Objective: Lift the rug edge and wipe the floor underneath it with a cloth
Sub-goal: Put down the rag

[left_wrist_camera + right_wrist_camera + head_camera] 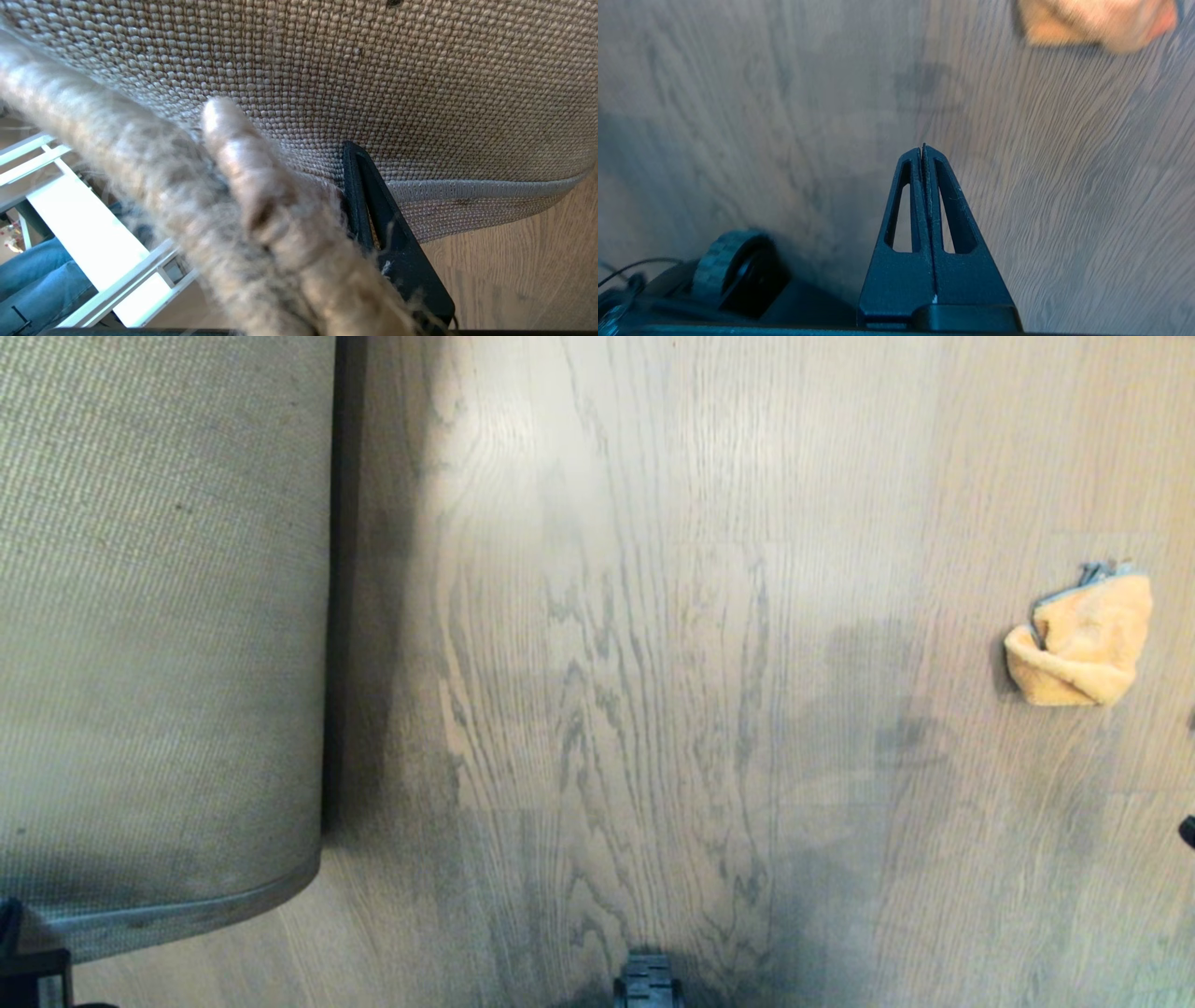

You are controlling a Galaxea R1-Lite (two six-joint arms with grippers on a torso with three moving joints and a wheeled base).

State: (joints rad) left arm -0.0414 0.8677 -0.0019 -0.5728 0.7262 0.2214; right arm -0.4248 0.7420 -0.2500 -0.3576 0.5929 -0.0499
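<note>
Fig., head view, L to R. At 9 o'clock: rug edge [331, 616] held up, tan backing showing, pinched in my left gripper [359, 205], jaws narrow w/ pile and hem between them. Centre: bare floor [607, 663]. At 3 o'clock: cloth [1081, 639], crumpled, lying free. My right gripper [923, 151] hangs above floor, well apart from cloth, jaws pressed together on nothing. Risks: heavy rug slips from thin pinch & drops; right jaws, unopened, would only shove cloth.
</note>
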